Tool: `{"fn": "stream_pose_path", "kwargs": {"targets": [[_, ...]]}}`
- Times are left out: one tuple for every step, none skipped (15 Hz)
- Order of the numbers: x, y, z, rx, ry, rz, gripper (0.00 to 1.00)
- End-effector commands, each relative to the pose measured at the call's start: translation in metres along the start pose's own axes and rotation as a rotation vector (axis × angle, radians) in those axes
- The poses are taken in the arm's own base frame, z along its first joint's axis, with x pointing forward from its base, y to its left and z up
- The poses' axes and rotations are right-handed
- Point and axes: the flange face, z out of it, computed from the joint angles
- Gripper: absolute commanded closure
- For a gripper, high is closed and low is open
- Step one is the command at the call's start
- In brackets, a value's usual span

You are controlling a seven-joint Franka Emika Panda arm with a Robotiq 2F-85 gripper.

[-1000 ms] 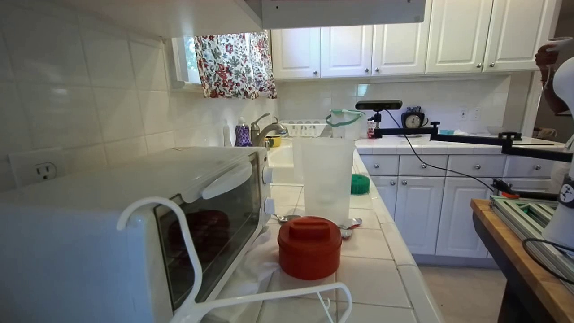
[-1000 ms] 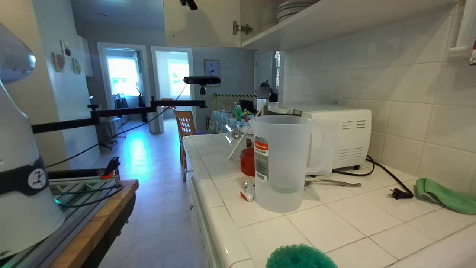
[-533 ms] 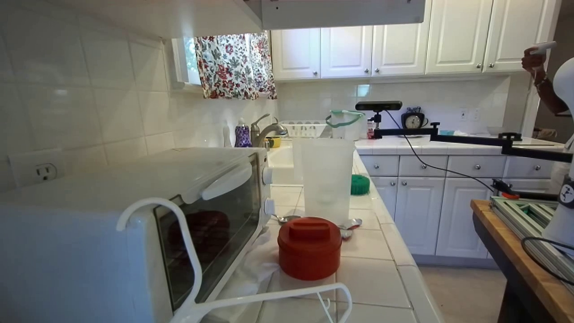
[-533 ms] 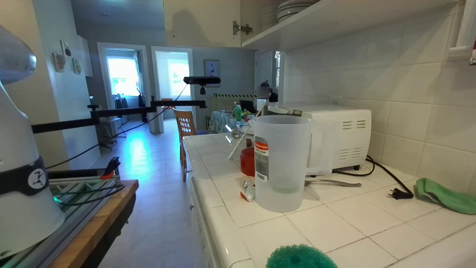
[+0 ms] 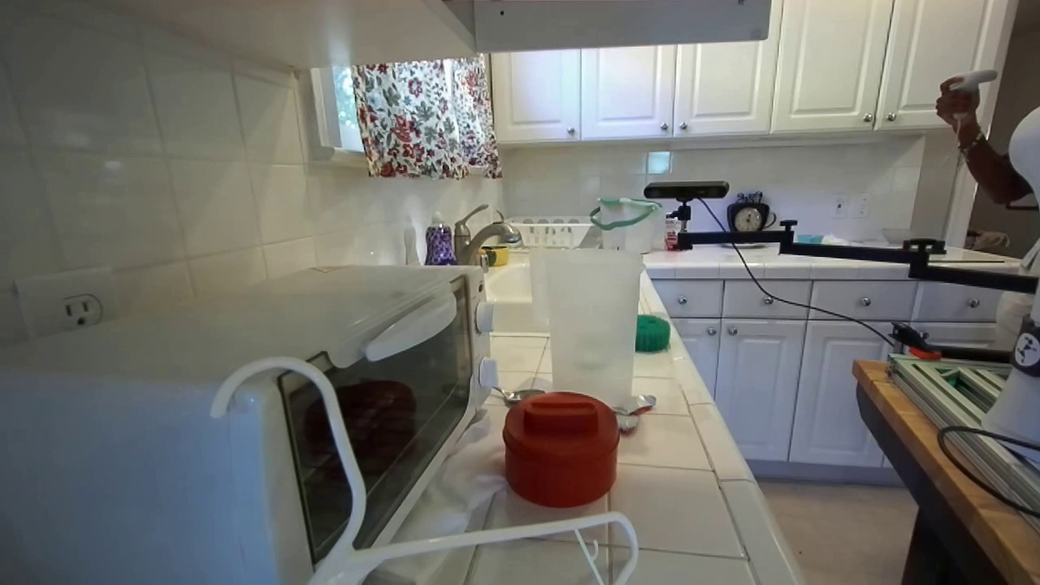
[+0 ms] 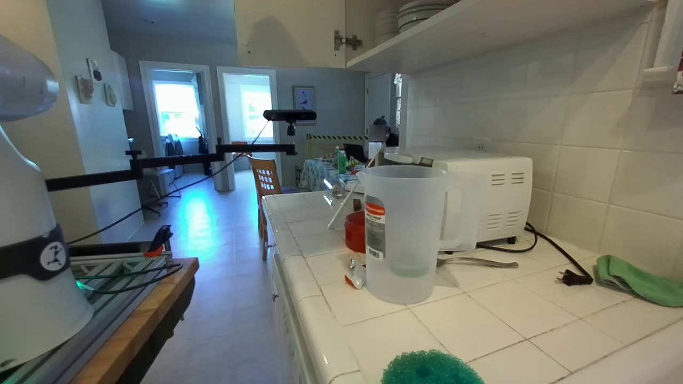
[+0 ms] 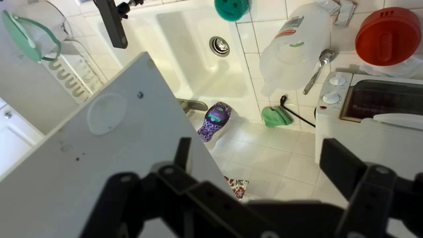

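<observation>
White panel, judged to be an open cabinet door, is positioned above the table and screens part of the sink from me; presumably it stands open to expose the shelf. Pitcher and red container stand upright on their bases, presumably for stability. My end effector is spread wide and grips nothing. In the wrist view it overlaps the white panel; whether the two touch, I cannot tell.

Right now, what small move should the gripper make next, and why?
Probably ease the open, empty gripper sideways, away from the white panel: in the wrist view one finger overlaps it, and their clearance is hard to judge.
</observation>
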Motion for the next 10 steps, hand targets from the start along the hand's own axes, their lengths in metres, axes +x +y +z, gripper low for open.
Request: {"fn": "stream_pose_path", "kwargs": {"targets": [[-0.017,0.006,-0.007,-0.042,0.085,0.050,0.00],[-0.022,0.006,-0.009,-0.048,0.109,0.046,0.00],[-0.026,0.007,-0.011,-0.056,0.138,0.037,0.00],[-0.030,0.010,-0.013,-0.059,0.162,0.035,0.00],[-0.032,0.013,-0.012,-0.061,0.181,0.039,0.00],[-0.034,0.018,-0.010,-0.057,0.196,0.048,0.00],[-0.035,0.023,-0.007,-0.052,0.203,0.061,0.00],[-0.034,0.031,-0.003,-0.043,0.204,0.081,0.00],[-0.033,0.038,0.000,-0.039,0.197,0.107,0.00],[-0.028,0.028,-0.006,-0.034,0.167,0.084,0.00]]}}
